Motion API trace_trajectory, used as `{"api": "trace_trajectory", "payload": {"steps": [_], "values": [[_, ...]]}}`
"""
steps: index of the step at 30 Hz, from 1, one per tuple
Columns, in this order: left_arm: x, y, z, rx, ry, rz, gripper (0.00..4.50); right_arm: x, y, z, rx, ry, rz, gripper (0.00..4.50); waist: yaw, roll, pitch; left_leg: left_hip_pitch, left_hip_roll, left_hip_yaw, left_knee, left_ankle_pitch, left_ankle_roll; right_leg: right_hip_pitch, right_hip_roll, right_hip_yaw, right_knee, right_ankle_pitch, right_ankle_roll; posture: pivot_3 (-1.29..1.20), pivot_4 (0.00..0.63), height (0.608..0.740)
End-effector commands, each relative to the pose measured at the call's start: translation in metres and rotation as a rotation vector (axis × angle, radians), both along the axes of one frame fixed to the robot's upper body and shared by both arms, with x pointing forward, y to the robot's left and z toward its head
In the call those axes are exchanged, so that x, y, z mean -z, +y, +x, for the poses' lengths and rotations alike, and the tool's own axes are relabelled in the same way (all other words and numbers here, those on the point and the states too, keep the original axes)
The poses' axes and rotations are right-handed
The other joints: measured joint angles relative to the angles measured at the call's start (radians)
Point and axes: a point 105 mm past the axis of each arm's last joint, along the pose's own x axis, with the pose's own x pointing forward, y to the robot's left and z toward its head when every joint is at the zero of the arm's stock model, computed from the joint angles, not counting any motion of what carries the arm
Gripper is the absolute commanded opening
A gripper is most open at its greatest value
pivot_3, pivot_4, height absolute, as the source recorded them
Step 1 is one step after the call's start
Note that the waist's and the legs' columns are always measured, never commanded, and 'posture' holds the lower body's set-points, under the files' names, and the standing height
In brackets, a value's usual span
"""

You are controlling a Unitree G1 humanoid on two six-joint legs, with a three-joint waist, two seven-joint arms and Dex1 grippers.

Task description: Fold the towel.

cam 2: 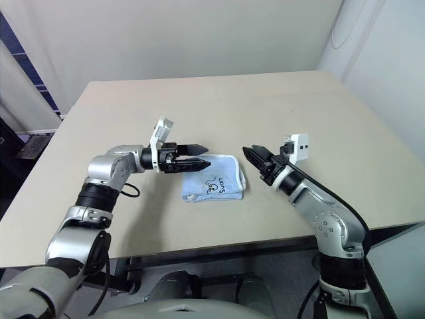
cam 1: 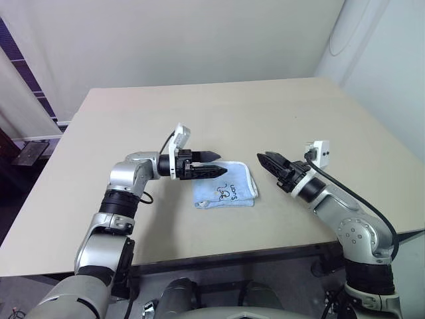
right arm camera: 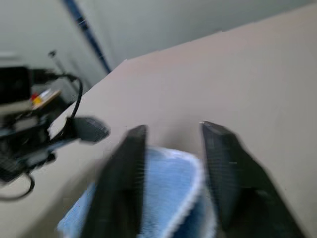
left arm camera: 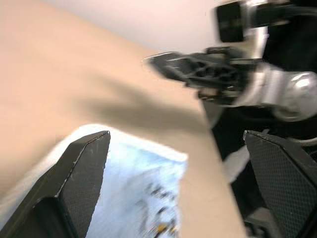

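The towel (cam 1: 226,187) is a small light blue cloth with white edging and a dark print. It lies folded on the tan table (cam 1: 199,113), near the front edge and between my two arms. My left gripper (cam 1: 216,163) hovers level over the towel's left part, pointing right. It is wide open, with nothing between its fingers (left arm camera: 74,188). My right gripper (cam 1: 267,159) hangs just right of the towel and clear of it, pointing toward the left gripper. Its fingers (right arm camera: 225,163) stand a narrow gap apart and hold nothing.
The table's front edge (cam 1: 219,256) runs close below the towel. A pale wall (cam 1: 199,33) stands behind the table. Bare tabletop stretches away behind the towel and to both sides.
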Motion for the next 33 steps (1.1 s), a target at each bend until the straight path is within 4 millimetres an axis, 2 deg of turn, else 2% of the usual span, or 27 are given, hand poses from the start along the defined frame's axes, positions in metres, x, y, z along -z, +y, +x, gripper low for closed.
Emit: {"api": "trace_trajectory", "payload": {"steps": [1,2,5,11,17,21,23,28,33], "values": [[-0.004,0.003,0.009,-0.078,-0.119,0.016,4.50,-0.013,0.017,0.000,-0.098,-0.074,-0.050,0.23,0.000,0.000,0.000,0.000,0.000,0.000,0.000,0.000,0.000,0.000,0.000,0.000,0.000,0.000,0.000,0.00,0.000,0.716],[-0.002,0.003,0.013,-0.111,-0.142,0.029,4.50,-0.011,0.022,0.001,-0.119,-0.071,-0.064,0.03,0.000,0.000,0.000,0.000,0.000,0.000,0.000,0.000,0.000,0.000,0.000,0.000,0.000,0.000,0.000,0.00,0.000,0.716],[0.006,0.002,0.017,-0.146,-0.199,0.057,4.50,0.001,0.033,0.007,-0.176,-0.038,-0.125,0.03,0.000,0.000,0.000,0.000,0.000,0.000,0.000,0.000,0.000,0.000,0.000,0.000,0.000,0.001,0.001,0.00,0.000,0.716],[0.040,-0.003,0.008,-0.101,-0.168,0.114,4.50,0.022,0.043,0.019,-0.216,0.031,-0.146,0.03,-0.001,0.000,0.000,0.000,0.000,0.001,0.000,0.000,0.000,0.003,0.001,0.000,0.000,0.002,0.002,0.00,0.000,0.716],[0.078,-0.012,-0.001,-0.069,-0.133,0.181,4.50,0.068,0.050,0.020,-0.226,0.175,-0.145,0.03,0.000,0.000,0.000,0.000,0.001,0.001,0.002,0.000,0.000,0.003,0.002,-0.001,0.001,0.002,0.002,0.00,0.000,0.716],[0.090,-0.015,0.001,-0.078,-0.142,0.214,4.50,0.092,0.047,0.015,-0.225,0.247,-0.202,0.03,0.001,0.000,0.000,0.001,0.001,0.000,0.003,0.000,0.000,0.001,0.002,-0.001,0.001,0.002,0.002,0.00,0.000,0.716],[0.091,-0.014,0.004,-0.097,-0.142,0.217,4.50,0.094,0.043,0.018,-0.194,0.245,-0.218,0.03,0.000,0.000,-0.001,0.001,0.002,0.000,0.004,-0.001,-0.001,0.002,0.002,-0.001,0.001,0.003,0.002,0.00,0.000,0.716],[0.082,-0.010,0.008,-0.123,-0.178,0.191,4.50,0.064,0.037,0.026,-0.157,0.181,-0.092,0.03,0.000,0.000,-0.001,0.001,0.003,0.000,0.007,-0.002,-0.002,0.004,0.002,-0.002,0.001,0.004,0.000,0.00,0.000,0.716],[0.055,-0.005,0.005,-0.113,-0.216,0.063,4.50,0.040,0.034,0.016,-0.215,0.170,-0.026,1.63,-0.003,0.000,0.000,0.000,0.004,0.000,0.008,-0.002,-0.002,0.003,0.002,-0.001,0.001,0.005,-0.001,0.00,0.000,0.716]]}}
